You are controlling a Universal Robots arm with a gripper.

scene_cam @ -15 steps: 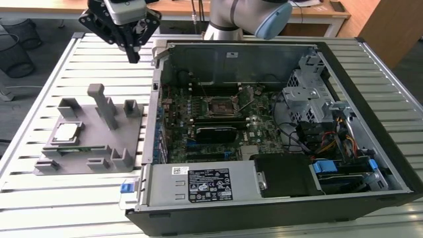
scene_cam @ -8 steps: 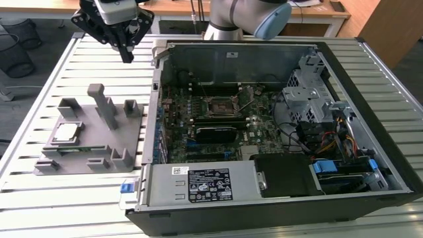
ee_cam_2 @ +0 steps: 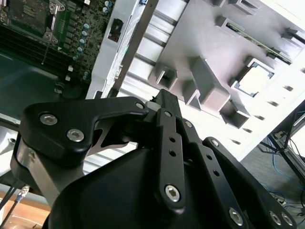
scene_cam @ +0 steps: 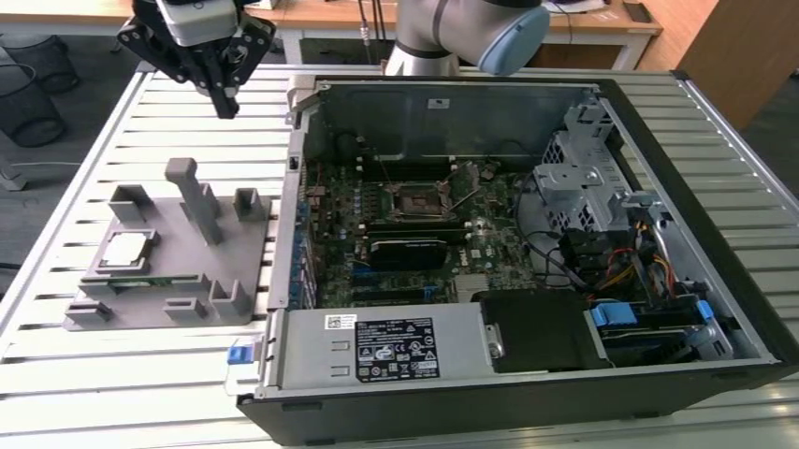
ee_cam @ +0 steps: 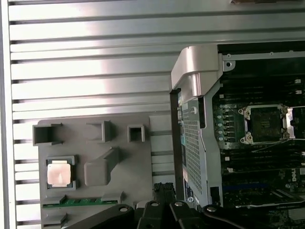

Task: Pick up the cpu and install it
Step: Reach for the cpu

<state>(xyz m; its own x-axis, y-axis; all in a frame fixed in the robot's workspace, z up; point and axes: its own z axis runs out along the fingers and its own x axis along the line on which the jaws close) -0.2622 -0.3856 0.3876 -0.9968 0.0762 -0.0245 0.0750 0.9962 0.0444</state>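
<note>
The cpu (scene_cam: 125,251), a small square chip with a silver top, lies in a recess of the grey fixture plate (scene_cam: 175,285) on the exterior view's left. Both wrist views also look down on the cpu (ee_cam: 59,172) (ee_cam_2: 252,80) in its fixture (ee_cam: 95,143). My gripper (scene_cam: 226,108) hangs in the air above the table, behind the fixture and well away from the chip. Its black fingers (ee_cam_2: 164,102) meet at the tip, shut on nothing. The motherboard's open cpu socket (scene_cam: 418,199) (ee_cam: 263,124) sits bare inside the computer case.
The open black computer case (scene_cam: 699,168) lies on the slatted metal table (scene_cam: 150,374), right beside the fixture. Upright grey posts (scene_cam: 190,192) rise from the fixture. A green memory stick (scene_cam: 138,281) lies along its front. Wire baskets (scene_cam: 32,84) stand beyond the table.
</note>
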